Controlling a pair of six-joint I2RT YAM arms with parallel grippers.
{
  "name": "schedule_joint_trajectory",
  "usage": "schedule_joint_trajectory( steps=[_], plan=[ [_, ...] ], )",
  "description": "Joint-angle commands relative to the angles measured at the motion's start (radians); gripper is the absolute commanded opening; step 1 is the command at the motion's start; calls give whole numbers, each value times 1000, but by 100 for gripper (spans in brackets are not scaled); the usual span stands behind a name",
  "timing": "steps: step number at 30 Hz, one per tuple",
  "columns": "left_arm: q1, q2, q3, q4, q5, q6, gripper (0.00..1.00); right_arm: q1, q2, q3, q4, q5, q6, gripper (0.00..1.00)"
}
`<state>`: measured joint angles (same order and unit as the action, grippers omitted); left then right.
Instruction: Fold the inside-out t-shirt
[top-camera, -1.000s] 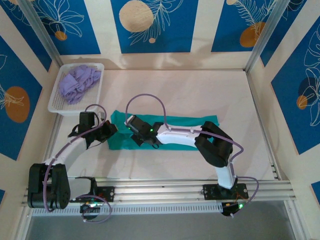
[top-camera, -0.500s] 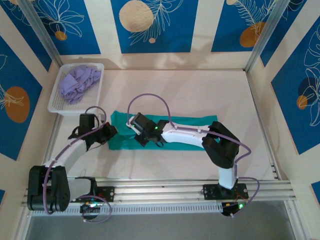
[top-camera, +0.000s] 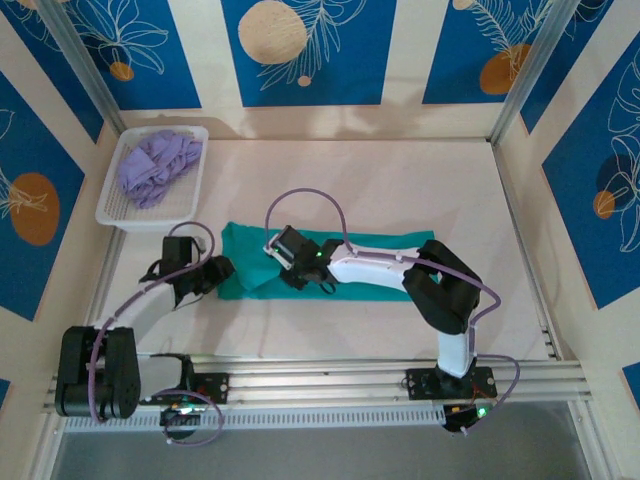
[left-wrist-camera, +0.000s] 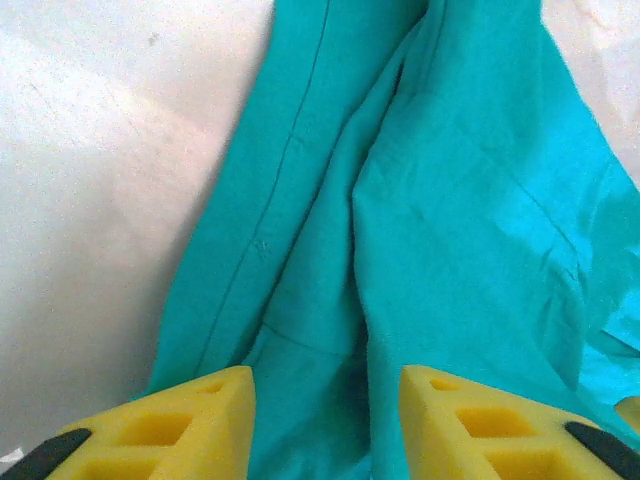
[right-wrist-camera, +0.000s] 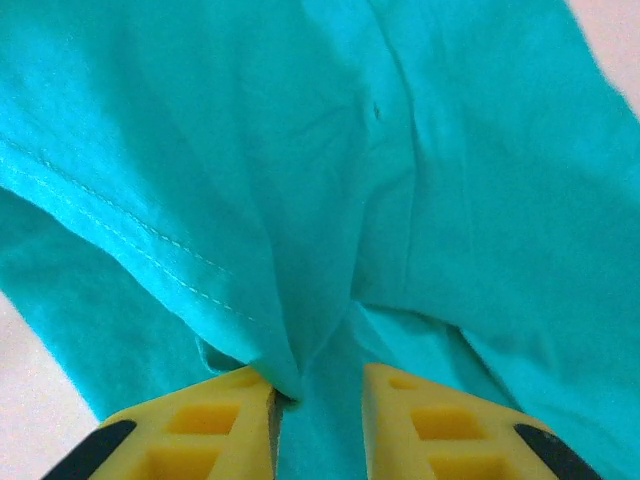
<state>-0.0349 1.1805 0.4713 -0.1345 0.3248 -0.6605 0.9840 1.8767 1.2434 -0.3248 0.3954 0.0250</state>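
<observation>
The inside-out t-shirt (top-camera: 245, 250) lies as a long teal strip across the middle of the table, its left end bunched into soft folds. My left gripper (top-camera: 222, 270) sits at that left end; in the left wrist view its jaws (left-wrist-camera: 328, 420) stand open over the teal cloth (left-wrist-camera: 450, 200), gripping nothing. My right gripper (top-camera: 285, 265) hovers over the strip a little to the right. Its yellow pads (right-wrist-camera: 318, 420) are apart, with a raised fold of the shirt (right-wrist-camera: 450, 150) between them, brushing the left pad (right-wrist-camera: 200, 420).
A white basket (top-camera: 110, 215) holding a lavender garment (top-camera: 155, 165) stands at the back left. Bare table lies behind and to the right of the shirt. Metal frame posts rise at the back corners.
Both grippers were shut a second ago and now have their jaws apart. The right gripper has shifted slightly rightward along the shirt; the left gripper has drawn back a little.
</observation>
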Motion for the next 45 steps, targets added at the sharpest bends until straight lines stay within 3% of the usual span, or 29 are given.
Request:
schedule_joint_trajectory(
  steps=[1,9,18,23,27,31,38,45],
  plan=[
    [-16,-102,-10,13,-78,23,46,5,-93,-54,42,-155,6,36],
    [-94,-160,45,-23,-138,93,51,-49,-97,-95,244,-430,88,40],
    [-127,-66,51,59,-126,92,51,-78,88,52,191,-380,212,21],
    [-131,-65,36,58,-145,103,51,-61,130,12,173,-394,255,12],
    [-131,-73,20,40,-199,118,51,-30,134,-24,163,-387,270,11],
    [-126,-74,13,38,-242,120,57,-27,123,-19,148,-369,273,21],
    [-128,9,57,22,-251,158,78,-68,-10,-67,215,-414,307,51],
    [-153,157,134,-27,-285,229,90,-120,-131,-159,257,-404,322,58]
  ],
)
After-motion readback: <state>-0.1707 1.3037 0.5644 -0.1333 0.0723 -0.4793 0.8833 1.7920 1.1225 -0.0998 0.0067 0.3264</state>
